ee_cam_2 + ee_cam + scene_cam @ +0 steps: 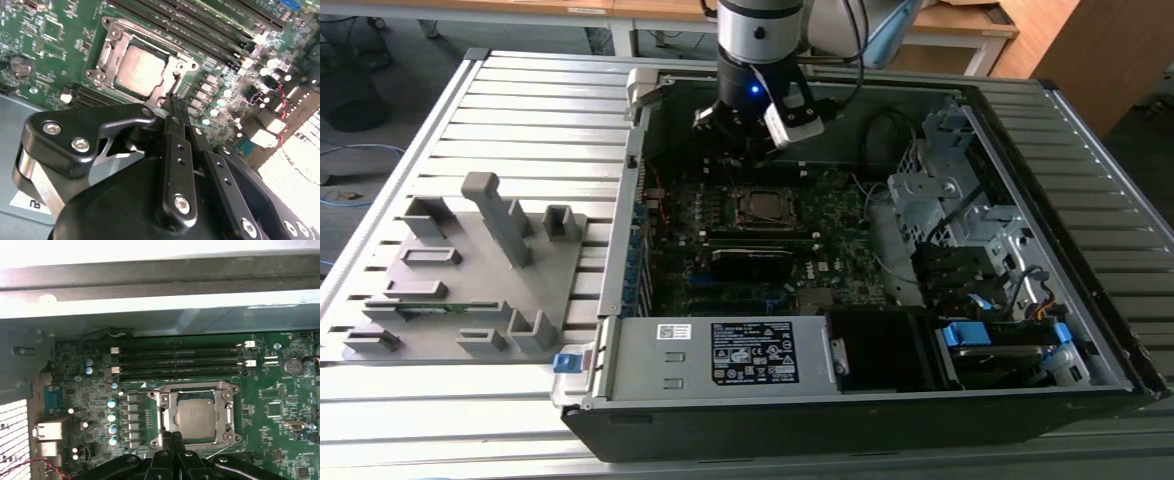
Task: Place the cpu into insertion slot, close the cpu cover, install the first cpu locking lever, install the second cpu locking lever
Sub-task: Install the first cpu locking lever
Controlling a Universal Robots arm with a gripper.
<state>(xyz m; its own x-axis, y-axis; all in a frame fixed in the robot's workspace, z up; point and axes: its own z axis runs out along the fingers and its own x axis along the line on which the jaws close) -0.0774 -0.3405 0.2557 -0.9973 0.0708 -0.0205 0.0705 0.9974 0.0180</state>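
Since the cpu is already seated under the closed cpu cover, only the locking looks left; gripper clenched at its edge.

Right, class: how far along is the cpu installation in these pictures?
Done: the cpu sits in place, with the cpu cover lowered flat around it. In hand: the gripper, fingers shut, is at the cover's edge in both wrist views. Left: the locking levers; whether either is latched cannot be told.

Cpu inside cpu cover window; gripper just beside cover edge; memory slots alongside.
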